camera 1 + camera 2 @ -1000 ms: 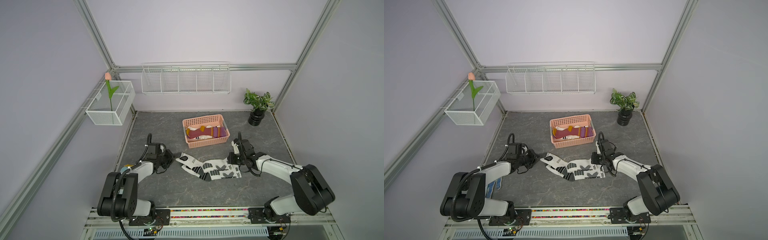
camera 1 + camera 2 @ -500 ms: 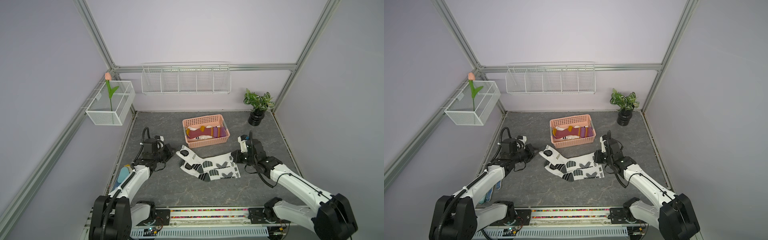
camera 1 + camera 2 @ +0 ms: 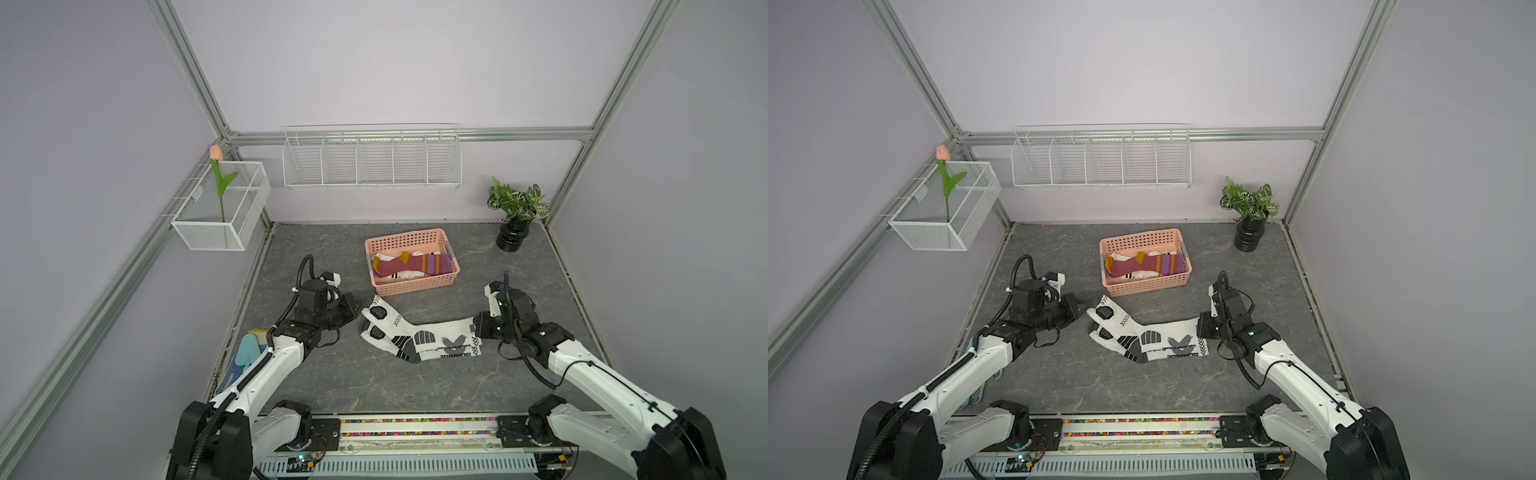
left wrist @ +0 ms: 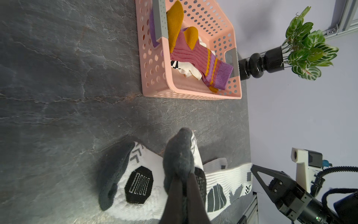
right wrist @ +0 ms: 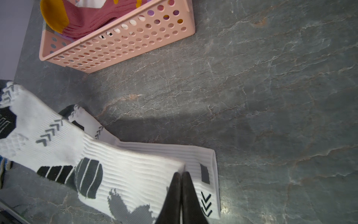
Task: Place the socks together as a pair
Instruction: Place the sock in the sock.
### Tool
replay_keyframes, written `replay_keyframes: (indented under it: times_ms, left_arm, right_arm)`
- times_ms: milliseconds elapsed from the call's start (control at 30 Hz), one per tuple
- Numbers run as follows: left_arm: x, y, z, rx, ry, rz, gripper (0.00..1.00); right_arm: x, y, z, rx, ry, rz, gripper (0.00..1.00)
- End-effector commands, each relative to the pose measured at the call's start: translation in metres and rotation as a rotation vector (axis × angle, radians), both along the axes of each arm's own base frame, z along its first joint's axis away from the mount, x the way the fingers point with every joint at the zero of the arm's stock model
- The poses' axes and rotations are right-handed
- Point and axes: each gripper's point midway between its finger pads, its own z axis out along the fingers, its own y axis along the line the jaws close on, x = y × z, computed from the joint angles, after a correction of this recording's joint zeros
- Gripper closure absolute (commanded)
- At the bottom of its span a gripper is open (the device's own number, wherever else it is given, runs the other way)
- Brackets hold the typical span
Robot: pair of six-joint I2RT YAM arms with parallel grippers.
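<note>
Left wrist view shows the left gripper (image 4: pixel 184 177) with its two fingers (image 4: pixel 194 195) pressed tight on the grey toe of the top sock (image 4: pixel 180 153), and this toe stands a little up from the table (image 4: pixel 58 97). Just beside it the bottom sock (image 4: pixel 138 184) lies flat, its own grey toe free. In the right wrist view the right gripper (image 5: pixel 181 175) is also closed narrow: its fingers (image 5: pixel 188 195) pinch the cuff edge of the same top sock, which covers a big part of the bottom one, so only the cuff and the foot of the bottom sock come out from under it. Both are white sports socks with grey and black marks. In both top views they lie overlapped in the middle of the table, between the two grippers, feet toward the left arm and cuffs toward the right arm, the two feet a bit apart like a fork. Behind them, farther from the robot, near but not touching, stands the pink basket (image 3: pixel 415 286). Inside it a maroon sock (image 3: pixel 415 264) with orange toe and purple stripes lies over white socks (image 3: pixel 411 274) with black stripes. At the left edge of the table, partly hidden under the left arm, there is a light blue trowel (image 3: pixel 249 349) together with a blue glove (image 3: pixel 232 374).
</note>
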Motion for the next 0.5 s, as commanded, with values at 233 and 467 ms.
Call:
replay_keyframes:
  times_ms: [233,467]
  left_arm:
    - [-0.009,-0.001,-0.024,-0.005,0.042,0.001,1.00]
    - [-0.009,-0.001,-0.042,0.032,0.067,-0.003,1.00]
  right_arm:
    - [-0.007,-0.013,-0.019,-0.069,0.039,-0.011,0.93]
    - [-0.006,-0.013,-0.032,-0.086,0.065,-0.006,0.93]
